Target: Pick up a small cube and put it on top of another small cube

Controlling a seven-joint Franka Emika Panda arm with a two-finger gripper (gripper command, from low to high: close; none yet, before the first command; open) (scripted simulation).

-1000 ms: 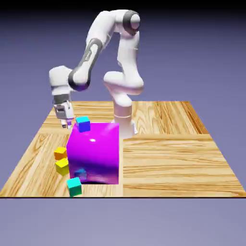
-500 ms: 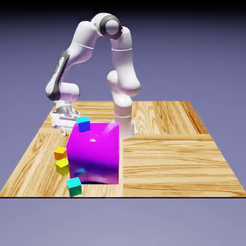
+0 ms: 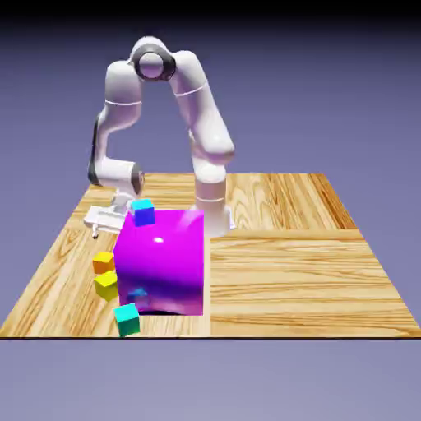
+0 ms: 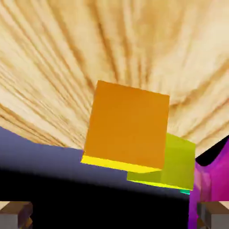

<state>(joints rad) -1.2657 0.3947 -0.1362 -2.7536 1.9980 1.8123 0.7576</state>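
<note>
Our gripper (image 3: 95, 233) hangs low over the wooden table (image 3: 279, 247) at the exterior view's left, jaws spread wide and holding nothing. The hand is turned nearly level, fingers aimed toward the near edge. The small orange cube (image 3: 104, 262) sits on the wood just ahead of them, a little nearer the camera than the claw and close beside the left face of the big magenta cube (image 3: 161, 261).

In the hand view, the orange cube (image 4: 127, 129) fills the middle of the picture, squarely between the two grey fingertips (image 4: 15, 214) at the bottom corners. That is the relation the coming move turns on, by our reading: the cube lies straight along the claw's line of sight, so a short advance should bring the fingers to either side of it.

The yellow cube (image 3: 107, 284) rests touching or just beside the orange one on its near side. It shows behind the orange cube in the hand view, and we judge a long push could nudge it. A teal cube (image 3: 127, 319) lies at the near edge, and a blue cube (image 3: 143, 212) sits at the magenta block's far top corner.
</note>
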